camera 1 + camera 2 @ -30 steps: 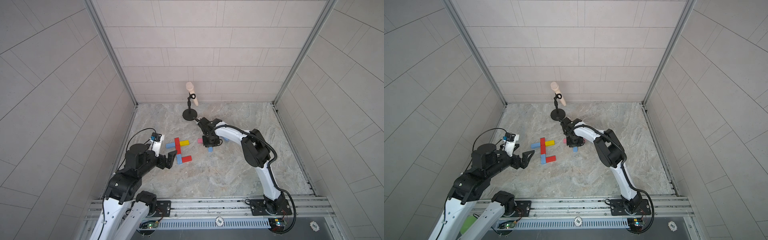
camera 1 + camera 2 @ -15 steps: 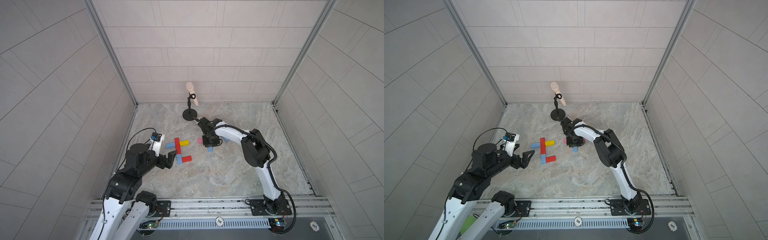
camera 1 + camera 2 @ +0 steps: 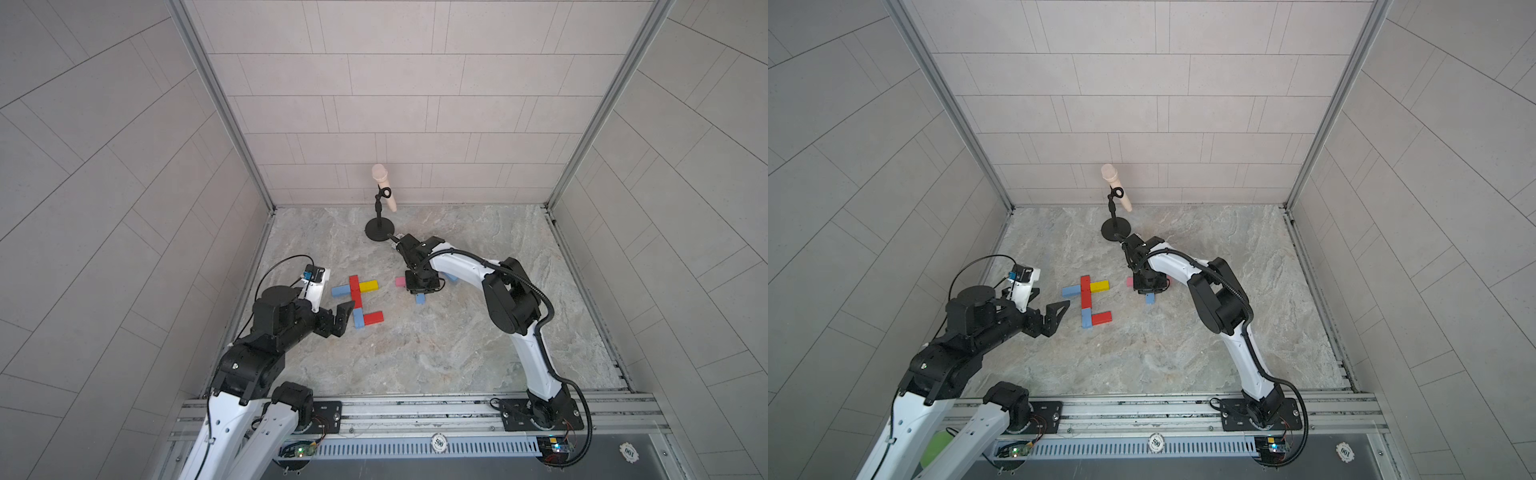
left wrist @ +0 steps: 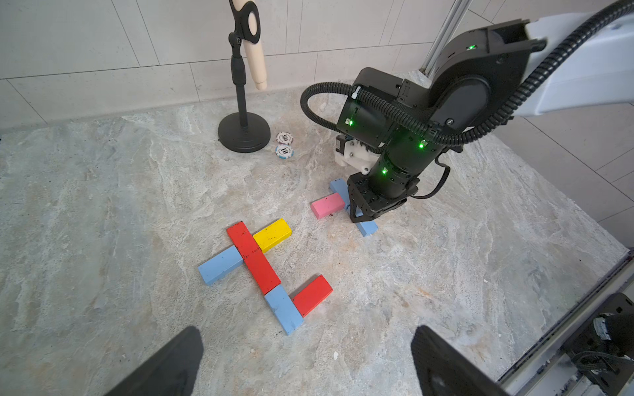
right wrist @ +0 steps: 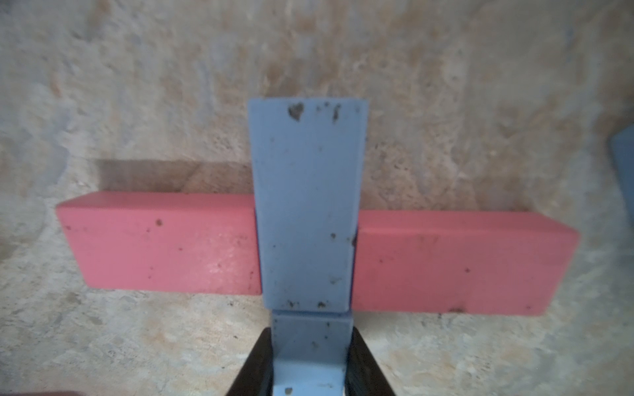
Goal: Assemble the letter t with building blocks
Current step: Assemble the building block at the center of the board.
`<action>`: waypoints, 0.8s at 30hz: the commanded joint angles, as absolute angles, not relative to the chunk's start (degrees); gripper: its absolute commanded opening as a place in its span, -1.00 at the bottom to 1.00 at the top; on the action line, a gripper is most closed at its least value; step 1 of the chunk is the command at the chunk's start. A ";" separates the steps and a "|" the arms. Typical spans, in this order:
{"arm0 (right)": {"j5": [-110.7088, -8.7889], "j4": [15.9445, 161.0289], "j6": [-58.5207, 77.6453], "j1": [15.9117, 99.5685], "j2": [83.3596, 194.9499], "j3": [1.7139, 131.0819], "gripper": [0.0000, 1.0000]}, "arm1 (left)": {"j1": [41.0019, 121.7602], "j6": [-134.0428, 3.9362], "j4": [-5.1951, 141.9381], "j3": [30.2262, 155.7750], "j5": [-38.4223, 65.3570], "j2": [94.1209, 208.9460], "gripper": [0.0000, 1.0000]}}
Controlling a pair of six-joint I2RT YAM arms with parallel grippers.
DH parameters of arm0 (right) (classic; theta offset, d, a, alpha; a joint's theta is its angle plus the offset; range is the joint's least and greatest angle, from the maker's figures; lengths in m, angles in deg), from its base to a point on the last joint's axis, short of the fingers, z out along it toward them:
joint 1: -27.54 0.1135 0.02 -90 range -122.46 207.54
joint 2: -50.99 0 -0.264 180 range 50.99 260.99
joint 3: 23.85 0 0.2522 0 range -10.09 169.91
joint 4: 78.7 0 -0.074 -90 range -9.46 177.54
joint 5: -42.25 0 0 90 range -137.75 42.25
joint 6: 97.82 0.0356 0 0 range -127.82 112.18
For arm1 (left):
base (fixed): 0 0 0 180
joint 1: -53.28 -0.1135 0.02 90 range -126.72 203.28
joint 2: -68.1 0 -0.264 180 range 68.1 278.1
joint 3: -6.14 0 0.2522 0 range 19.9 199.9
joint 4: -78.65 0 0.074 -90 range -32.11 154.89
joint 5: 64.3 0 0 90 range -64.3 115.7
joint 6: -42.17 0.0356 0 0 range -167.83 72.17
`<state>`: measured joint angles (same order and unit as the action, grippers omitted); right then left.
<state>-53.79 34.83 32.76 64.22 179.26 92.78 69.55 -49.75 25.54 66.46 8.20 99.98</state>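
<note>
Assembly state on the marble table (image 3: 436,353), seen alike in both top views. A red stem (image 3: 354,287), which the left wrist view shows to be two red blocks end to end, is lying in front of the left arm. A blue crossbar block (image 3: 340,291) is touching it on the left arm's side, and a yellow block (image 3: 368,285) is touching it on the right arm's side. A lower blue block (image 3: 358,318) is extending the stem's line toward the robot's base. A lower red block (image 3: 373,317) is butting against it at a right angle on the right arm's side.

The left pincer (image 3: 343,319) is hanging just beside this group, its jaws standing wide and holding nothing.

The right pincer (image 5: 308,332) is pointing down at the table beyond the yellow block, apart from it and near the microphone stand (image 3: 380,229). Its fingers (image 5: 250,370) are pressing narrowly on both sides of a held blue block (image 5: 305,205). Just ahead of the fingertips, two separate pink blocks are butting against the blue surface, one on either side of it. A seam is crossing the blue surface just ahead of the fingertips; whether it marks one block or two cannot be told. A spare blue block (image 3: 451,277) is lying partly under the right arm, just beside the pincer. Poker chips (image 4: 285,138) are resting beside the stand's base.
</note>
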 commanded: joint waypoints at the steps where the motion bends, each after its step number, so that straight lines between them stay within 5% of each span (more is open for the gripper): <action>1: -52.15 34.50 33.66 63.49 182.12 93.44 -0.52 | 69.75 -49.24 25.78 65.86 8.51 100.00 1.00; 24: -52.50 34.32 33.57 63.05 182.28 93.60 -0.37 | 69.72 -49.17 26.04 65.42 8.31 100.09 1.00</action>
